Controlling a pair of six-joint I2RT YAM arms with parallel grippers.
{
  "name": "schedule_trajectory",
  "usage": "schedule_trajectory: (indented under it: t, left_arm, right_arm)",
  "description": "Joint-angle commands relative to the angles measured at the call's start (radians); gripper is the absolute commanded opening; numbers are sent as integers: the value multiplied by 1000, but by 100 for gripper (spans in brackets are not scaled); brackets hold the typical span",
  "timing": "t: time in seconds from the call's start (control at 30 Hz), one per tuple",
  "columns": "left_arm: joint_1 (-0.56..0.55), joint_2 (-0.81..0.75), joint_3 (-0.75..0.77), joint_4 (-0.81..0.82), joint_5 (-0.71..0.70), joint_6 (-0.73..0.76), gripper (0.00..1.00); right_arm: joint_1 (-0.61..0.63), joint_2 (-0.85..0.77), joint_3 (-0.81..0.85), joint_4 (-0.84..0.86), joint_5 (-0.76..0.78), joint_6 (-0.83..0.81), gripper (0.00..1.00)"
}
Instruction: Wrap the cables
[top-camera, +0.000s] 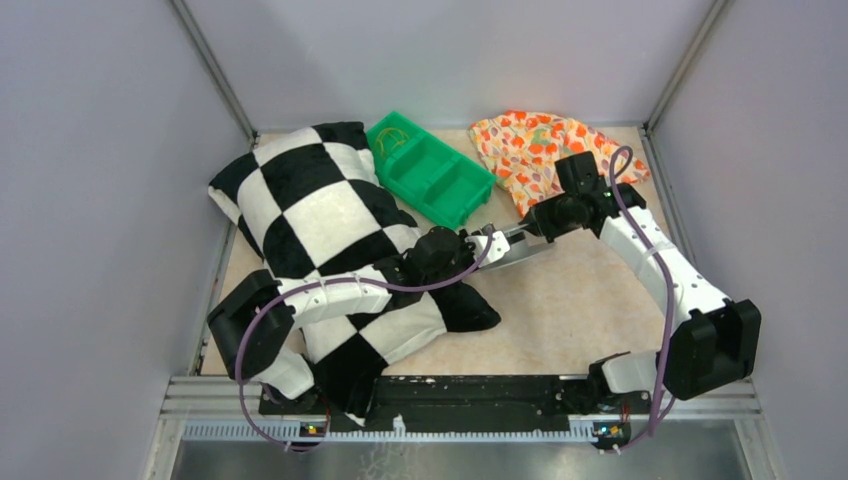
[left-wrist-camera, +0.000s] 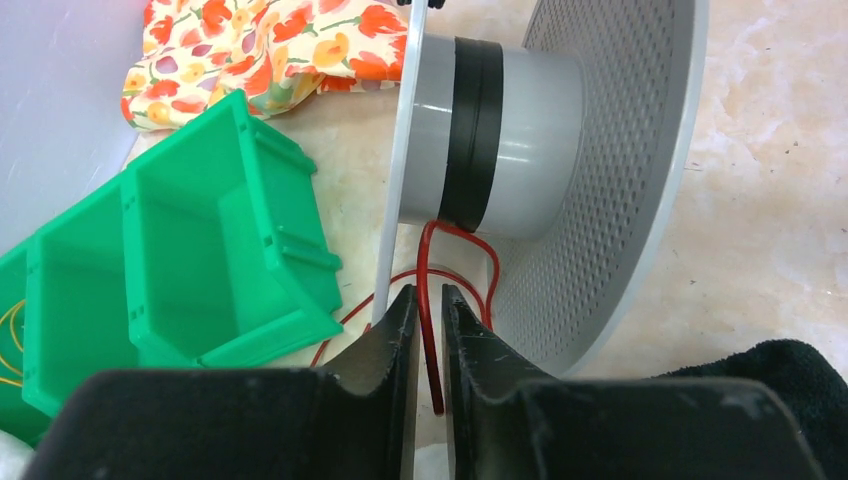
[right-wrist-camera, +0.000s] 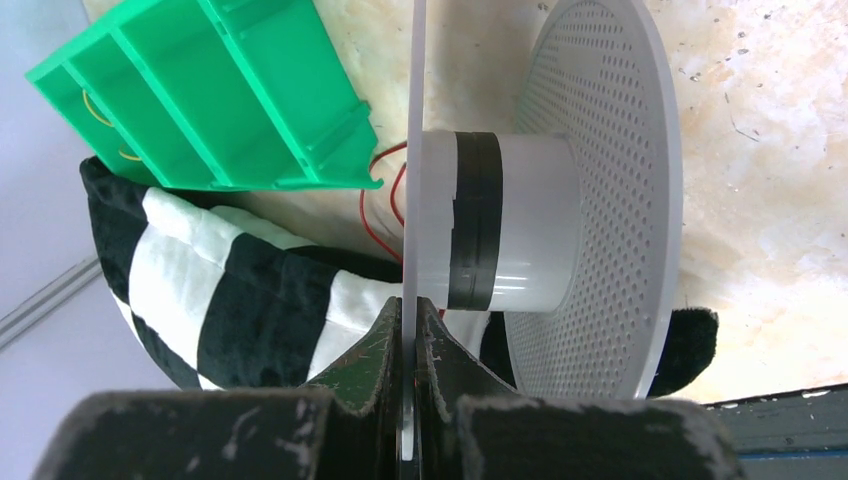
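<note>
A: Left tool (left-wrist-camera: 428, 300)?

B: Narrowed to a slit, gripping the thin red-brown cable (left-wrist-camera: 424, 270), which runs down between the fingertips.

A: Coming from where?

B: From the hub of the grey reel (left-wrist-camera: 510, 130) just ahead. Looped loosely under the hub, then trailing onto the desk (top-camera: 580, 300) beside the green bin (top-camera: 430, 170).

A: Right tool (right-wrist-camera: 410, 315)?

B: Clamped tight on the reel's thin flange, seen edge-on between the fingers. Perforated flange on the other side of the hub, nothing gripping it.

A: Both tools close together, then?

B: Yes, meeting at the reel near the middle of the desk, just in front of the bin.

A: And the desk itself?

B: Pale beige, marbled. Black-and-white checkered cushion (top-camera: 310, 210) on the left, partly under the left arm. Divided green bin at the back, touching the cushion, with some yellow wire (top-camera: 395, 140) in its far compartment. Floral cloth (top-camera: 530, 145) crumpled at the back right.

A: The room?

B: Plain pale grey walls (top-camera: 450, 50) on three sides, metal uprights (top-camera: 215, 75) in the corners.
</note>
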Motion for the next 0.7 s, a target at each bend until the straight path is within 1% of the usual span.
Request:
schedule_trajectory:
  t: [0.0, 0.2, 0.4, 0.47, 0.67]
  left_arm:
    - [8, -42, 17, 62, -41, 2, 24]
    - [8, -51, 3, 81, -75, 21, 32]
    - [9, -39, -4, 124, -103, 63, 37]
    - [12, -35, -2, 133, -104, 82, 40]
    - [31, -29, 22, 104, -88, 107, 47]
  right_arm:
    - [2, -2, -10, -27, -49, -32, 0]
    - [3, -1, -19, -13, -58, -30, 0]
    - [2, -2, -19, -7, -65, -33, 0]
    - [3, -4, -19, -4, -67, -35, 0]
    - [0, -12, -22, -6, -69, -38, 0]
